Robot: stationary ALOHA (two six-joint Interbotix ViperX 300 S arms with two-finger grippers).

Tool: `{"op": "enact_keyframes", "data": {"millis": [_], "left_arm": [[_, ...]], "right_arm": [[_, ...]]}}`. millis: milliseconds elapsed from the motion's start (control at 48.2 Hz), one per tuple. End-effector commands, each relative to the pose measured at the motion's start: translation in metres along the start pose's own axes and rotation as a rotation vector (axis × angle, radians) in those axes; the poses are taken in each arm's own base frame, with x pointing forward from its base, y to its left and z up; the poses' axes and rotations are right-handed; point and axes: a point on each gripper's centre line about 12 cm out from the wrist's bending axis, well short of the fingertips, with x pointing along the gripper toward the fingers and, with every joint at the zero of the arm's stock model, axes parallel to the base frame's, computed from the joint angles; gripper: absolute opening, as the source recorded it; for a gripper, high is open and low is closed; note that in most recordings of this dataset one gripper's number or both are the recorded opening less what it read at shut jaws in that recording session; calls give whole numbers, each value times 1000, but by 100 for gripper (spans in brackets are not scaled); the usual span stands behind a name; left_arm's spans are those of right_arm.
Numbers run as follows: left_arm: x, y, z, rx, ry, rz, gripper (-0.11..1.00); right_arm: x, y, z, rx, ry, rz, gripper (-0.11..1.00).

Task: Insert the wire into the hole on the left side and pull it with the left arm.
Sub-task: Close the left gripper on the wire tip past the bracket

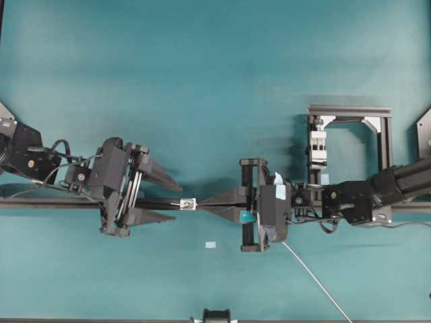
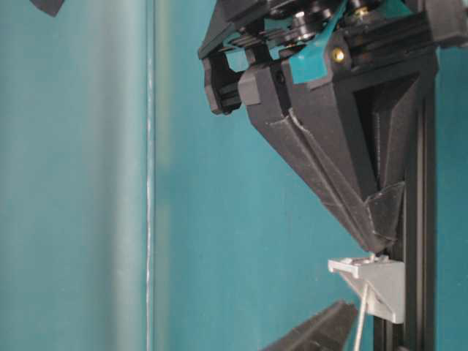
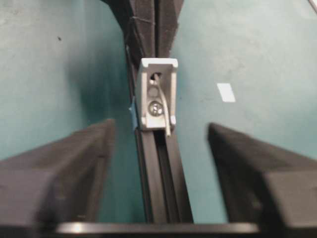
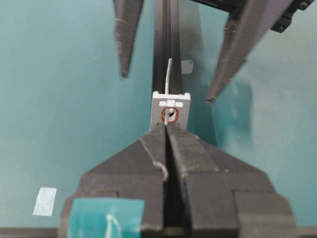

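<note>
The wire (image 4: 169,74) passes through the hole (image 4: 169,115) in the small white bracket (image 1: 188,203), which sits on the black rail (image 1: 158,202) running across the table (image 1: 202,81) toward its near edge. A short end of the wire sticks out on the bracket's left face, seen bending down past the bracket's screw in the left wrist view (image 3: 163,109). The right hand (image 4: 166,130) is pinched closed on the wire, its tips just at the bracket's right face; behind that hand the wire trails toward the table's near edge (image 1: 316,281). The left hand (image 1: 176,200) stands wide apart, one finger (image 3: 64,168) on each side of the rail and the bracket, touching neither the wire nor the bracket. A pale tape square (image 1: 210,244) lies on the table near the bracket.
</note>
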Motion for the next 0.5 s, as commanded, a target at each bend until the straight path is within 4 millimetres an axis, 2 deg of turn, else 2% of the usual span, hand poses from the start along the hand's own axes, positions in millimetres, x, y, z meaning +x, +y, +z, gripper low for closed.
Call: {"op": "enact_keyframes", "data": {"millis": [0,83,187,477], "left_arm": [[-1,-4,15,0,-51,-14,10],[-1,-5,17,0,-56,-16,-1],[-1,-8,17,8,-55,-26,-9],[-1,-11,15,16,-50,-36,-10]], "right_arm": [[2,4,11,10,-31,10,3],[2,3,11,10,-30,8,3],[2,3,11,10,-30,8,3],[2,4,11,16,-30,10,3]]}}
